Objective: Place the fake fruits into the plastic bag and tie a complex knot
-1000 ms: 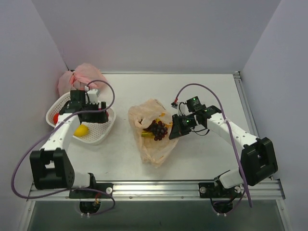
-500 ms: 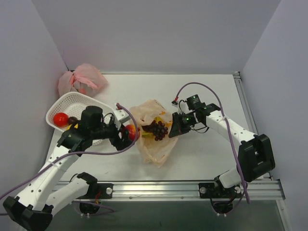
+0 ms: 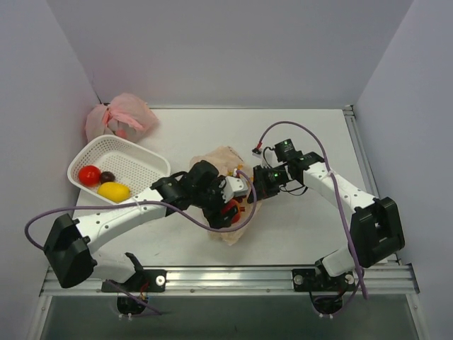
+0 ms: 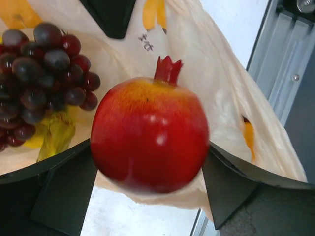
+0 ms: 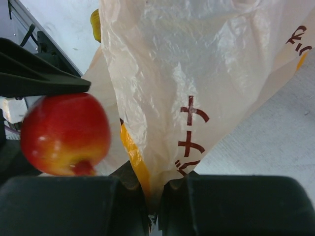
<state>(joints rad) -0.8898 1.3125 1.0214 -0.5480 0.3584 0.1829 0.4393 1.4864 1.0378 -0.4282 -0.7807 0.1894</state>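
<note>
My left gripper [image 3: 228,205] is opening to let go of a glossy red pomegranate [image 4: 150,135] over the open mouth of the pale-orange banana-print plastic bag [image 4: 221,88]. A dark purple grape bunch [image 4: 44,64] and a yellow piece [image 4: 55,135] lie inside the bag. My right gripper [image 3: 255,190] is shut on the bag's right edge [image 5: 197,73] and holds it up, with the film pinched between the jaws [image 5: 155,206]. The pomegranate [image 5: 64,132] shows at the left of the right wrist view, under a left finger [image 5: 34,73].
A white mesh basket [image 3: 141,159] at the left holds a red round fruit [image 3: 89,174], a yellow lemon [image 3: 114,191] and a small dark fruit [image 3: 107,176]. A tied pink bag [image 3: 120,113] lies at the back left. The table's metal rail [image 3: 233,276] runs along the near edge.
My left arm has swung from the basket rightward to the bag, carrying the pomegranate. The right gripper has stayed on the bag's edge.
</note>
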